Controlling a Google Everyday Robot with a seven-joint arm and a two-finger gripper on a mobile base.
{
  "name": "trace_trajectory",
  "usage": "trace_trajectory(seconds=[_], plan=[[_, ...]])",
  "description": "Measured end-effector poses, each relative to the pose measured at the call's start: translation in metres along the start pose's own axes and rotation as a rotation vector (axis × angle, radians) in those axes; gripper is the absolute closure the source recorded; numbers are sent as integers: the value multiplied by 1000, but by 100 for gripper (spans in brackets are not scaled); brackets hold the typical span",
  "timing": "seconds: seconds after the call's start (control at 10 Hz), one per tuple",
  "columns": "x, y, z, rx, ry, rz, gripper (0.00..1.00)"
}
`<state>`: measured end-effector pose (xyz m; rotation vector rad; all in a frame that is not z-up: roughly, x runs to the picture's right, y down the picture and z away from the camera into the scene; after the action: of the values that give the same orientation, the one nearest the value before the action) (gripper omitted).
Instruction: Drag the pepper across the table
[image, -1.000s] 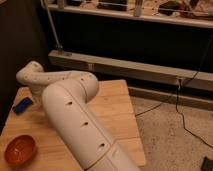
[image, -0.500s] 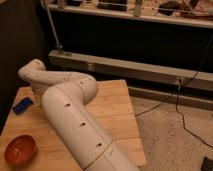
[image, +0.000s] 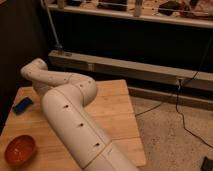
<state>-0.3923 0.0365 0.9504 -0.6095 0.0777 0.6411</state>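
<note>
My white arm (image: 70, 115) reaches from the bottom of the camera view over the light wooden table (image: 117, 107) and bends at the far left, where its wrist (image: 35, 70) curls downward. The gripper is hidden behind the arm's own links, somewhere under that wrist near the table's far left side. The pepper is hidden too; no dark-red piece shows anywhere on the visible planks.
A blue object (image: 22, 105) lies flat near the table's left edge. An orange-red bowl (image: 19, 150) sits at the front left corner. A metal rail (image: 135, 67) runs behind the table, and a black cable (image: 182, 112) trails over the speckled floor on the right.
The arm's wrist and elbow have shifted only slightly over the far left of the table. The blue object and the bowl have stayed where they were.
</note>
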Motion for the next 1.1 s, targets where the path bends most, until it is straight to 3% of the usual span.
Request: trace_trajectory(seconds=[1.1], plan=[[10, -8, 7, 41, 44, -29, 54]])
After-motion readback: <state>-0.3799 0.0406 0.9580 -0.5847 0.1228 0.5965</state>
